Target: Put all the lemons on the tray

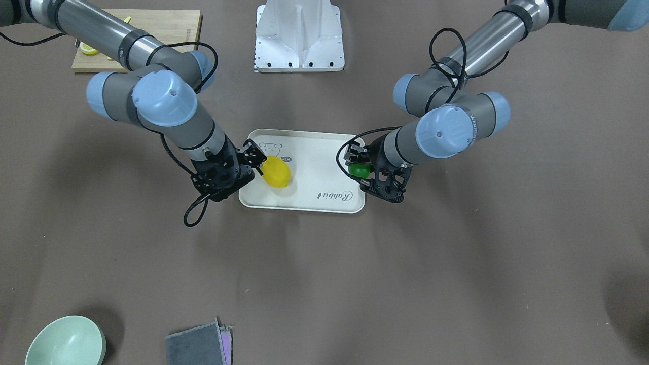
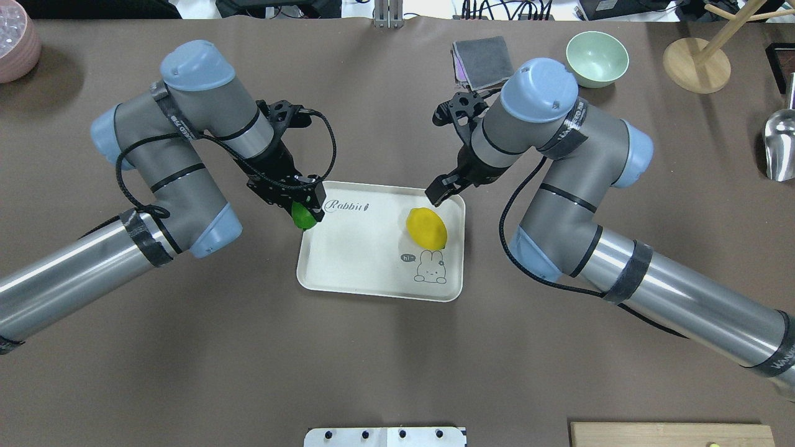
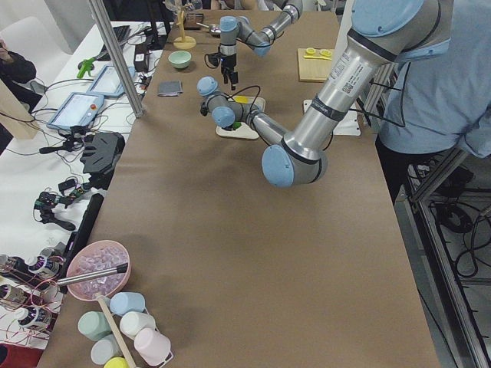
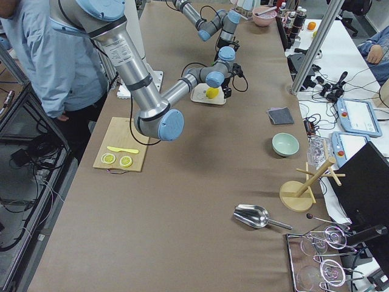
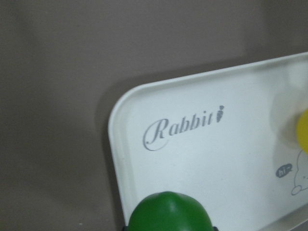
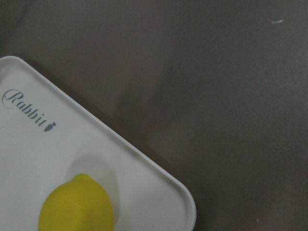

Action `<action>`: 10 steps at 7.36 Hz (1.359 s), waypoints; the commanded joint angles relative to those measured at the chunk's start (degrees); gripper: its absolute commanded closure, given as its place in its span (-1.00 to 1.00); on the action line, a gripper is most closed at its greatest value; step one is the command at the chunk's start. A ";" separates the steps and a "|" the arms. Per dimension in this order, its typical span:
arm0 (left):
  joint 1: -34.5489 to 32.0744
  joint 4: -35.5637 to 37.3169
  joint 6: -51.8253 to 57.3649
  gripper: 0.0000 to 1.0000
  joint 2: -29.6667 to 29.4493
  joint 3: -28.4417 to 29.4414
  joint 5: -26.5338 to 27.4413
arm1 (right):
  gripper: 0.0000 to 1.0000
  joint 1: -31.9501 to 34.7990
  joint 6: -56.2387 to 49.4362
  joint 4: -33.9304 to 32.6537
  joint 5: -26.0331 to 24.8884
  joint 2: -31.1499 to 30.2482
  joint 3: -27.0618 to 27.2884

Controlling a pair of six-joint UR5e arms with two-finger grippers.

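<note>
The cream tray [image 2: 372, 273] with its "Rabbit" print lies at the table's middle. The yellow lemon [image 2: 426, 228] lies on it beside the rabbit drawing, and also shows in the right wrist view [image 6: 77, 207]. My right gripper [image 2: 444, 189] is open just beyond the lemon, over the tray's far right corner, apart from it. My left gripper [image 2: 304, 210] is shut on the small green lemon [image 2: 303, 217] and holds it over the tray's left rim, near the "Rabbit" script. The green lemon fills the bottom of the left wrist view [image 5: 169, 214], with the tray [image 5: 202, 173] below it.
A wooden cutting board [image 1: 152, 25] with lemon slices lies by the robot's base on its right. A mint bowl [image 2: 597, 59], a grey cloth [image 2: 481, 62], a wooden stand [image 2: 695, 65] and a metal scoop [image 2: 779, 146] stand at the far right. A pink bowl [image 2: 15, 49] sits far left.
</note>
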 commanded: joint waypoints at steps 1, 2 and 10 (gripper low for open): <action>2.38 -0.11 -3.59 1.00 -1.68 0.23 0.11 | -0.99 5.88 -0.18 4.88 5.53 -2.93 0.08; 2.48 -0.11 -3.59 1.00 -1.95 0.31 0.11 | -0.99 8.18 -1.66 4.98 7.56 -4.42 0.60; -2.75 0.93 -5.43 -0.96 0.93 -4.58 5.12 | -0.99 27.16 -15.39 2.71 13.20 -23.58 2.98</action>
